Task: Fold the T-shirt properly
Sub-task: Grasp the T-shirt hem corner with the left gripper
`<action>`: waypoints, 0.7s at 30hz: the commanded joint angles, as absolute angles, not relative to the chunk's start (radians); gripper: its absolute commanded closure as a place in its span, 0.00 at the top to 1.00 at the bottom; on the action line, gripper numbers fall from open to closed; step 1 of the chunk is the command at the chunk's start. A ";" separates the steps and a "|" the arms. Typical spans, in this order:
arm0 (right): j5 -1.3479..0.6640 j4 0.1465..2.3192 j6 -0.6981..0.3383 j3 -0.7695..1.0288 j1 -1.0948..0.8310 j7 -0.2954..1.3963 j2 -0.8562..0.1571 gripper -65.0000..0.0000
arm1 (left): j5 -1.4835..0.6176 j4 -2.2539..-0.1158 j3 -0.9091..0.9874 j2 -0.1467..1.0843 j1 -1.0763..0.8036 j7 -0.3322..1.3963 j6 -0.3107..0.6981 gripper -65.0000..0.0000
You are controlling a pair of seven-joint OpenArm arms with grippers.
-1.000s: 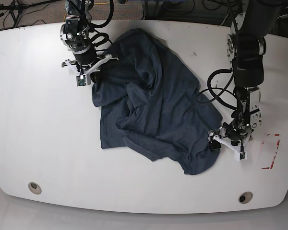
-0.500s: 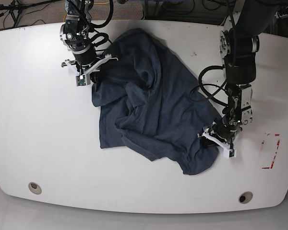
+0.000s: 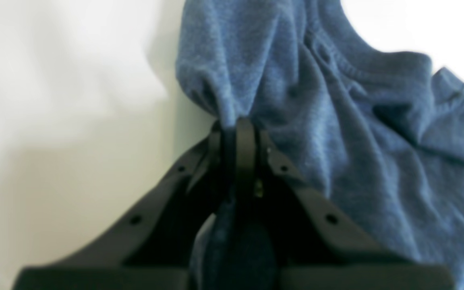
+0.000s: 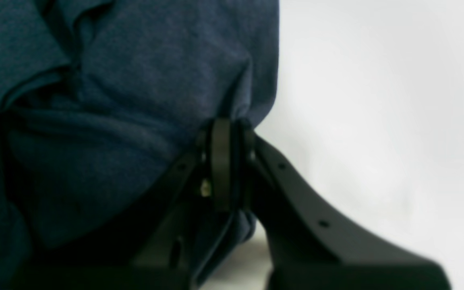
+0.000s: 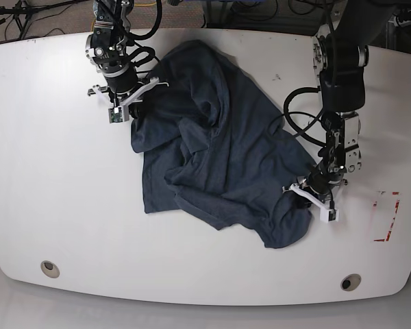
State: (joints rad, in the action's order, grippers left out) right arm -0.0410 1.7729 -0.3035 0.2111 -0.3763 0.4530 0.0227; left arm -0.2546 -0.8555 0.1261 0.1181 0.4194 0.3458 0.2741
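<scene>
Basically crumpled T-shirt (image 5: 219, 144) on the white desk (image 5: 48, 178), long axis running diagonally between both end effectors. Left end effector (image 5: 308, 190) clamped on its edge, right end effector (image 5: 133, 110) pinching the opposite edge.

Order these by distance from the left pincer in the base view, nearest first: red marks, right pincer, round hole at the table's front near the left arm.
1. Red marks, beside the left pincer.
2. Round hole, at the front edge.
3. Right pincer, far across the T-shirt.
</scene>
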 commanded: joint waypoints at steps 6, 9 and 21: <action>-0.054 1.797 -0.306 0.216 -0.378 0.430 0.021 0.04 | -0.260 -1.205 0.168 0.157 0.278 0.424 0.280 0.00; -0.054 1.797 -0.306 0.216 -0.378 0.430 0.021 0.04 | -0.260 -1.322 0.200 0.157 0.214 0.460 0.280 0.00; -0.053 1.790 -0.306 0.248 -0.325 0.430 0.019 0.04 | -0.260 -1.632 0.300 0.159 0.076 0.585 0.283 0.00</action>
